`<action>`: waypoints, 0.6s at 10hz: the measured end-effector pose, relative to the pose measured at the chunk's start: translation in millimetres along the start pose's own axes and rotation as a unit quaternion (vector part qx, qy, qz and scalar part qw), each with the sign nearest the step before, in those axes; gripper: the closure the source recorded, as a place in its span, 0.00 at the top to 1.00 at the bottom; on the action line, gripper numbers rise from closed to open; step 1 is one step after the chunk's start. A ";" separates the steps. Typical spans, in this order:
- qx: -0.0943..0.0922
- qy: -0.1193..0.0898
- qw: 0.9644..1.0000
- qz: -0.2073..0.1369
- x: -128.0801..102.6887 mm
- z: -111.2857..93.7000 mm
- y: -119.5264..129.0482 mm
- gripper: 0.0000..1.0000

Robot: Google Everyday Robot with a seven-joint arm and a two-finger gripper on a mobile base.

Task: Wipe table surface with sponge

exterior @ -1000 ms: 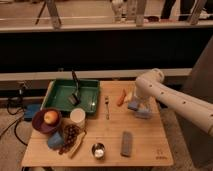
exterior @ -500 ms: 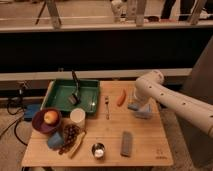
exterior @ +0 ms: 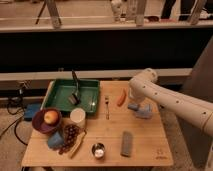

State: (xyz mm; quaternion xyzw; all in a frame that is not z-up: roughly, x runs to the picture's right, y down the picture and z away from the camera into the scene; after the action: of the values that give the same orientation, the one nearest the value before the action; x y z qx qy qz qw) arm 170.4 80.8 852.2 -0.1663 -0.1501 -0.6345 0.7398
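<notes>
Just the one camera view. The pincer (exterior: 134,105) hovers above the right side of the worktop (exterior: 151,133), right at the left end of the sponge (exterior: 145,111) and just beside the carrot (exterior: 121,98). Versus a second ago the arm has barely nudged and the sponge hasn't really slid. I can't tell whether the pincer is clamped on it. My guess is no wipe is under way just now.

Smooth off-white tubular arm (exterior: 172,101), rounded elbow (exterior: 145,79), claw (exterior: 135,106) at the sponge (exterior: 144,112).
</notes>
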 end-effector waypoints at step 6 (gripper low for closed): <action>-0.005 0.011 1.000 0.002 26.2 15.1 3.9 0.80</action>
State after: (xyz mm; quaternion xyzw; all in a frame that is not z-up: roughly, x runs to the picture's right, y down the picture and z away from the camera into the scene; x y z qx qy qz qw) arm 178.1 64.7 876.9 -0.1631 -0.1389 -0.6357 0.7416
